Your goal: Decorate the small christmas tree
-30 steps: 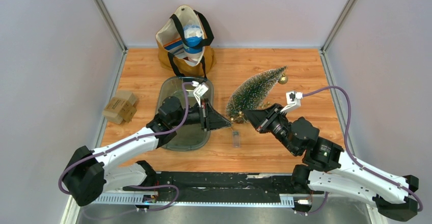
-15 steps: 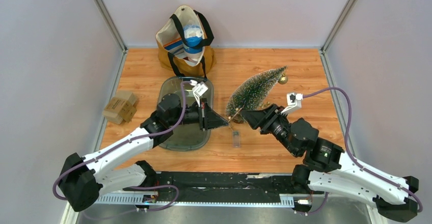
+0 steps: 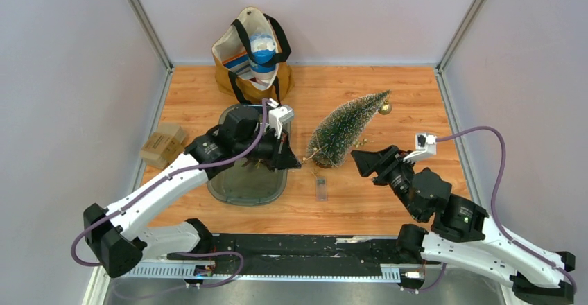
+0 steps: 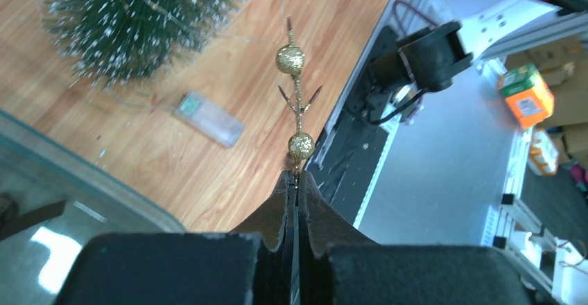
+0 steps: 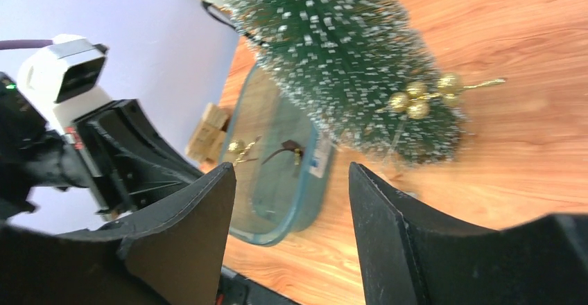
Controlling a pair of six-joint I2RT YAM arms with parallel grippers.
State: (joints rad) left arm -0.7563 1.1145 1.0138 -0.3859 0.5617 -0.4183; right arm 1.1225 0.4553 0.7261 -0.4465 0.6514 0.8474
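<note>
Just left of the base of the small christmas tree, the left arm's fingers pinch the stem of a gold bauble sprig that points toward it. The tree stands on the worktop, its tip leaning toward the far right. Just right of its base, the right arm's fingers gape, holding nothing.

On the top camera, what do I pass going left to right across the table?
In order: cardboard boxes → clear tray → left claw, shut on a gold sprig → small christmas tree → gold bauble at its tip. Skipped, since they overlap these: bag, battery box, right claw.
</note>
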